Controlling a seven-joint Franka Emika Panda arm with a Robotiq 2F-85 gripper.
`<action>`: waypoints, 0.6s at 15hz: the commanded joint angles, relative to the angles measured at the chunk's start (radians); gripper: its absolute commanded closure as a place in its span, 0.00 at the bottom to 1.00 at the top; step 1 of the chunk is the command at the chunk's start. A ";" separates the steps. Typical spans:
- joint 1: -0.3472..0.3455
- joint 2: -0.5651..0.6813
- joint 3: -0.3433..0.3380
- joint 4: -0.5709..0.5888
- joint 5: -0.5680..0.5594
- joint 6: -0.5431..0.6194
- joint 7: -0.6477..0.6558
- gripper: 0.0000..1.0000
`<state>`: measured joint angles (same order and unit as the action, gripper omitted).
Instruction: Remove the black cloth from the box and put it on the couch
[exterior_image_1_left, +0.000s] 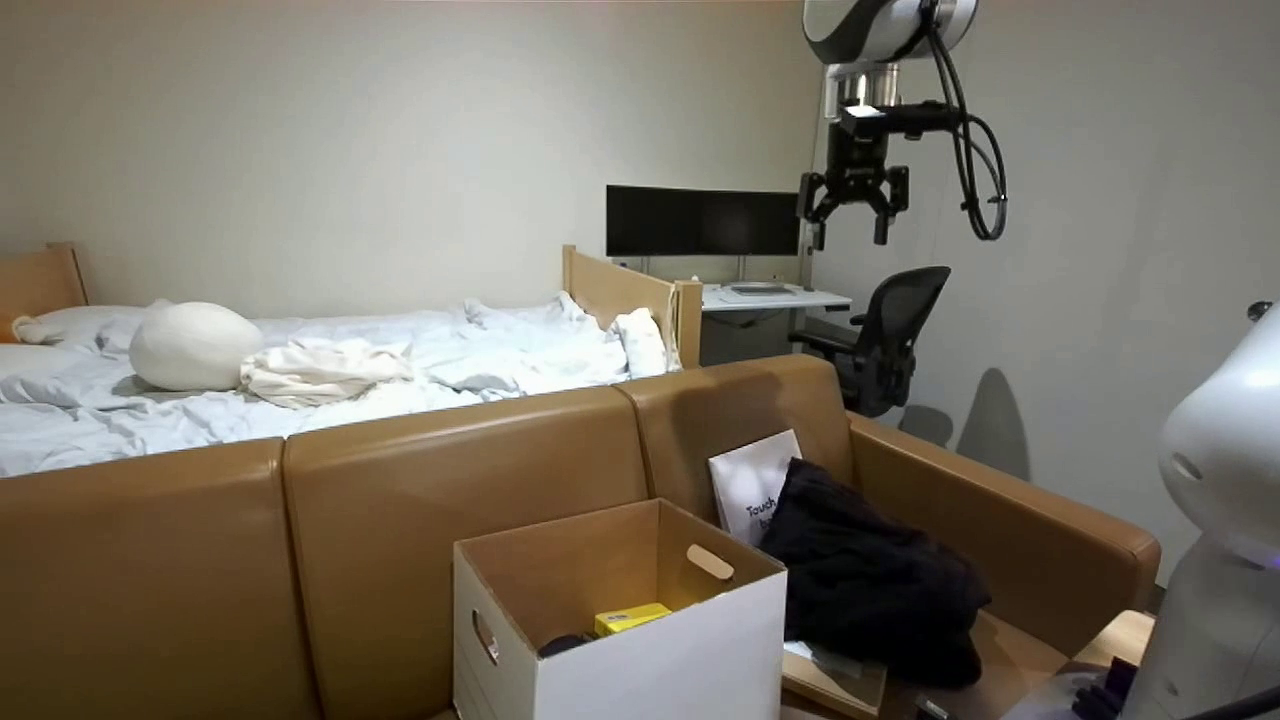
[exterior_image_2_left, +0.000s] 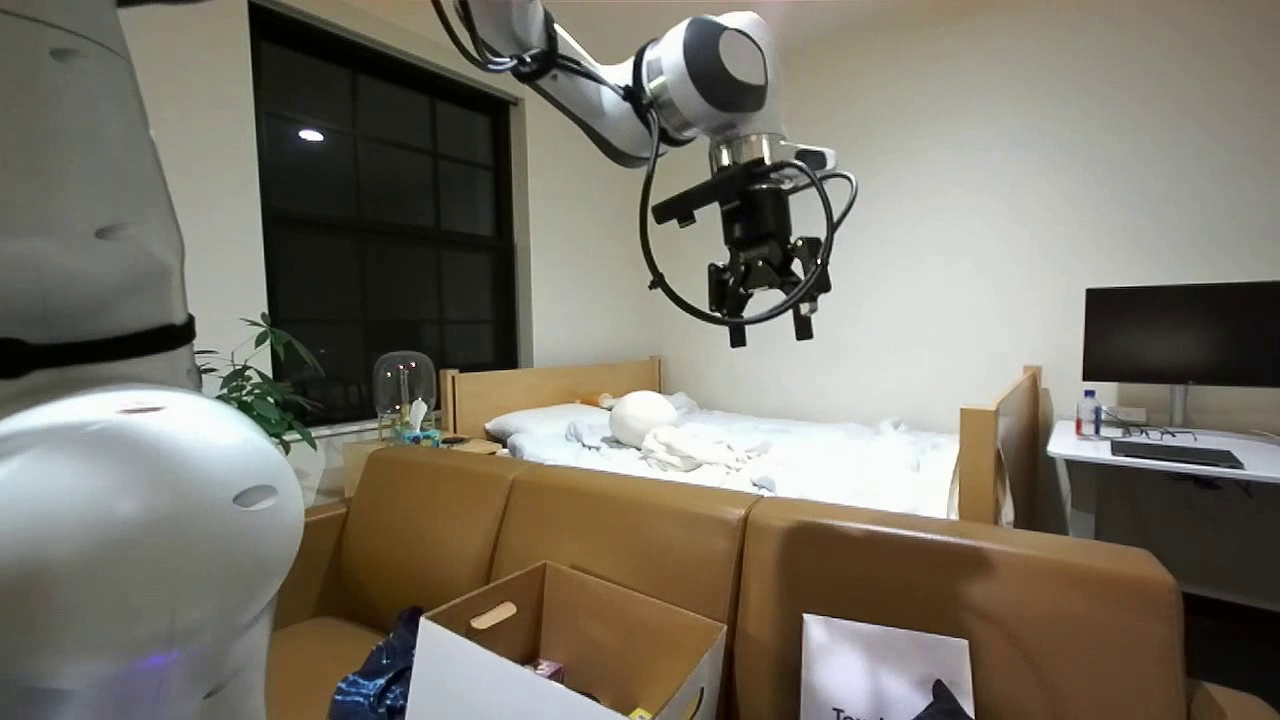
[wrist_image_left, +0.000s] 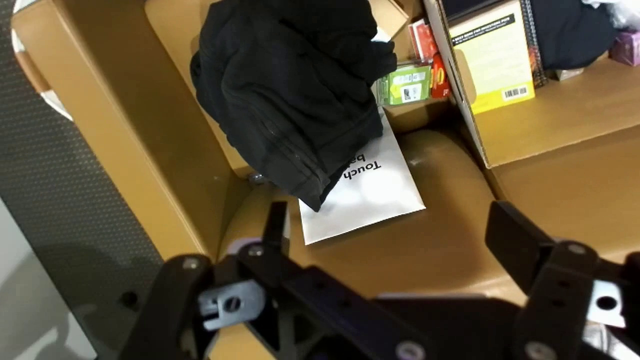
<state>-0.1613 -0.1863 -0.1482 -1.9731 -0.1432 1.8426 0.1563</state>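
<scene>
A crumpled black cloth (exterior_image_1_left: 870, 570) lies on the brown couch (exterior_image_1_left: 470, 450), beside the open cardboard box (exterior_image_1_left: 660, 650). Its tip (exterior_image_2_left: 943, 703) shows at the bottom of an exterior view. In the wrist view the cloth (wrist_image_left: 295, 90) partly covers a white packet (wrist_image_left: 365, 200) marked "Touch". The box (wrist_image_left: 575, 115) there holds a yellow book (wrist_image_left: 495, 60) and another dark cloth-like item (wrist_image_left: 570, 35). My gripper (exterior_image_1_left: 850, 235) is open and empty, high above the couch and apart from the cloth. It also shows open in an exterior view (exterior_image_2_left: 770, 332) and the wrist view (wrist_image_left: 387, 215).
The couch backrest (exterior_image_2_left: 950, 570) and armrest (exterior_image_1_left: 1010, 490) rise around the seat. Small green and red packages (wrist_image_left: 410, 85) lie between cloth and box. A dark blue shiny item (exterior_image_2_left: 380, 670) sits on the box's far side. A bed (exterior_image_1_left: 440, 370) stands behind the couch.
</scene>
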 joint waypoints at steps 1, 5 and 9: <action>0.041 -0.123 0.072 -0.121 -0.114 0.043 -0.024 0.00; 0.098 -0.174 0.108 -0.265 -0.040 0.219 0.002 0.00; 0.094 -0.146 0.120 -0.239 -0.056 0.197 0.001 0.00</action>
<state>-0.0583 -0.3331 -0.0367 -2.2138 -0.2032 2.0415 0.1608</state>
